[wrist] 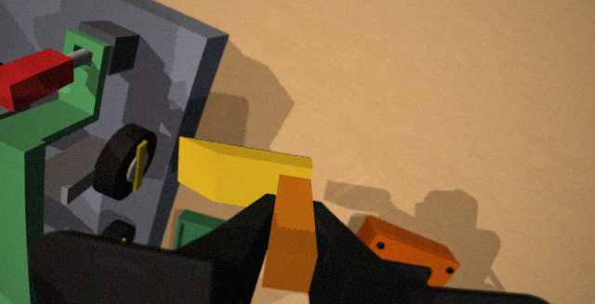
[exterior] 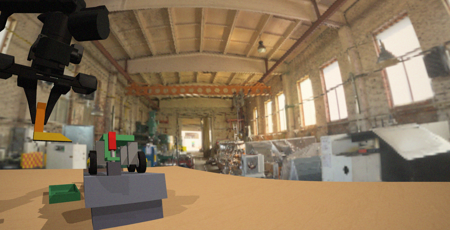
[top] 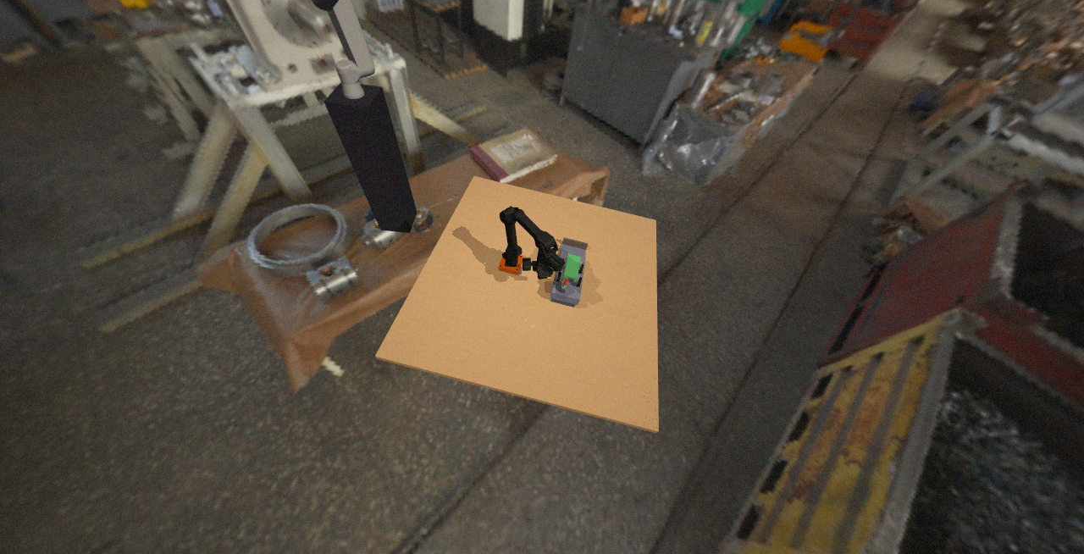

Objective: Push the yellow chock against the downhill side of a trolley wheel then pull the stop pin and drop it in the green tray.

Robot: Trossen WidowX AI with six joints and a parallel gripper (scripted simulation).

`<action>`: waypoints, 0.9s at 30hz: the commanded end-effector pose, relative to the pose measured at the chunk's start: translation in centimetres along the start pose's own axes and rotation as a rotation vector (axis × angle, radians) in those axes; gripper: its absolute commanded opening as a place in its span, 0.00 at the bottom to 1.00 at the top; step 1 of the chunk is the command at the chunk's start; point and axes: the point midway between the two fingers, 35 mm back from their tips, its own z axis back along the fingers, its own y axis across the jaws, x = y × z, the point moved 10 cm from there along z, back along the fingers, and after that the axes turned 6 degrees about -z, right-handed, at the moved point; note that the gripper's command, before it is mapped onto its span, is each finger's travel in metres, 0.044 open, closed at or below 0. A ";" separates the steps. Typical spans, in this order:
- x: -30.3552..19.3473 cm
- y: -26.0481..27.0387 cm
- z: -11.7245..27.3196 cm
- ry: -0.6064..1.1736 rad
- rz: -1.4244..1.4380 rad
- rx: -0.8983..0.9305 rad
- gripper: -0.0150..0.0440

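My gripper is shut on the orange handle of the yellow chock. The chock hangs in the air, higher than the ramp surface and to the trolley's left in the exterior view. The green trolley stands on the grey ramp. The red-headed stop pin sits in the bracket at its uphill end. A black wheel shows on the trolley's side. The green tray sits beside the ramp, partly hidden by a finger in the wrist view.
The arm's orange base stands on the wooden table top, to the ramp's left in the top view. A dark stop block stands on the ramp at the pin. A separate grey arm on a dark pedestal stands beyond the table.
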 end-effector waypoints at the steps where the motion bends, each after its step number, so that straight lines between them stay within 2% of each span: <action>1: 0.0 0.0 0.1 -0.003 0.114 -0.004 0.25; 27: 0.0 0.0 0.1 -0.001 1.008 -0.007 0.25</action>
